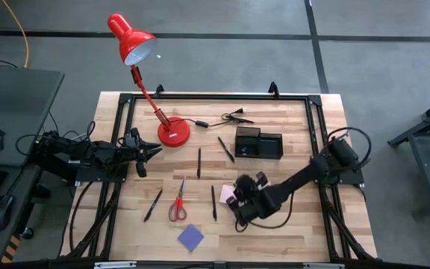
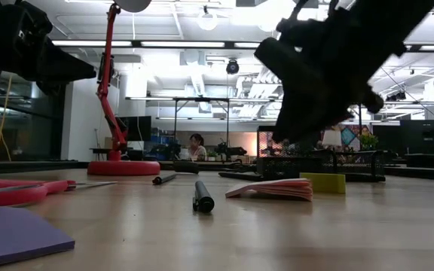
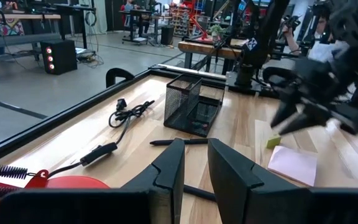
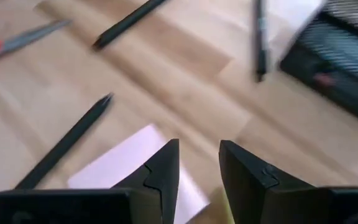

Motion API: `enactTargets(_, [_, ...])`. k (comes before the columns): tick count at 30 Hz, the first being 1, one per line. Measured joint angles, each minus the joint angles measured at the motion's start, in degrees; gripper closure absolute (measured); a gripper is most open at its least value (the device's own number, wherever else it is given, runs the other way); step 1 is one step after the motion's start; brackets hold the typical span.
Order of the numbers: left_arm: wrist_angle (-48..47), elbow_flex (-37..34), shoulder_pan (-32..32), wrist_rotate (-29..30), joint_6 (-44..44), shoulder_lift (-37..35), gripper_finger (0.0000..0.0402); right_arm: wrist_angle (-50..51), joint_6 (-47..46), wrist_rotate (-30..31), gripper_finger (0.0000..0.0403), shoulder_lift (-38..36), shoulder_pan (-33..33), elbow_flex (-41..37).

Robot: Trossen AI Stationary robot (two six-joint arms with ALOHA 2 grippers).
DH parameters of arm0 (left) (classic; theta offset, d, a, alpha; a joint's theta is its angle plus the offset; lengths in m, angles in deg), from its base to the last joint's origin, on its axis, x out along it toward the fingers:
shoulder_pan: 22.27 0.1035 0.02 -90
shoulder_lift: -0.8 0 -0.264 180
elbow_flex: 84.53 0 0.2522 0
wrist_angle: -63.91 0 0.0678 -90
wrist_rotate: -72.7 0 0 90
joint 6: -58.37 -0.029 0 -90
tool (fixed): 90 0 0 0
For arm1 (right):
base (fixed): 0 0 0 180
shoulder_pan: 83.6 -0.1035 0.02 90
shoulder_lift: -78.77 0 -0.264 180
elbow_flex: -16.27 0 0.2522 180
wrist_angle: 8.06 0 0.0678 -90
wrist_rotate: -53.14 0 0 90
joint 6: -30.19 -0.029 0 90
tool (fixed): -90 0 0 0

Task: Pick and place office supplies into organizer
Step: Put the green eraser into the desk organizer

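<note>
the pink note pad (image 4: 135,165) lies flat on the table (image 1: 290,232), right under the right gripper (image 4: 197,163), with the small yellow piece (image 2: 323,183) just beside it on the side nearer the organizer (image 1: 258,143). seen from table height, the gripper hangs above both and touches neither. its two fingers stand a narrow gap apart, with nothing between them. one pen (image 4: 64,143) lies beside the pad, and another pen (image 4: 126,23) and the scissors (image 4: 17,42) lie farther off.

the right arm reaches from the table's right edge in toward the middle, its wrist tipped down over the pad. the organizer sits beyond the gripper, toward the far side of the table, well apart from the pad. a pen (image 1: 225,149) lies just to its left.

the left gripper (image 3: 194,163) waits at the table's left edge, next to the base of the red lamp (image 1: 173,132), pointing level across the table toward the organizer. its fingers are likewise only slightly apart and hold nothing.

the purple note pad (image 1: 191,237) lies near the front edge. the red-handled scissors lie just behind it, between two more pens (image 1: 153,205) (image 1: 214,202). a black cable (image 3: 129,112) lies near the far edge.
</note>
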Motion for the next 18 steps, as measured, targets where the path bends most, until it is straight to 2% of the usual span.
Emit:
enactTargets(7, [0.0, 0.0, 0.0, 0.0, 0.0, 0.0, 0.0340, -14.7, 10.1, -1.4, 0.0299, 4.2, -1.1, -0.6])
enactTargets(12, [0.0, 0.0, 0.0, 0.0, 0.0, 0.0, 0.0339, -32.2, 22.7, -1.4, 0.0299, 1.0, -2.7, -7.6])
enactTargets(14, [0.0, 0.0, 0.0, 0.0, 0.0, 0.0, 0.0341, -37.3, 22.6, 0.6, 0.0299, -2.2, -3.5, -11.7])
enactTargets(18, [0.0, 0.0, 0.0, 0.0, 0.0, 0.0, 0.0340, -38.9, 14.9, 6.2, 0.0299, -7.3, -4.5, -19.1])
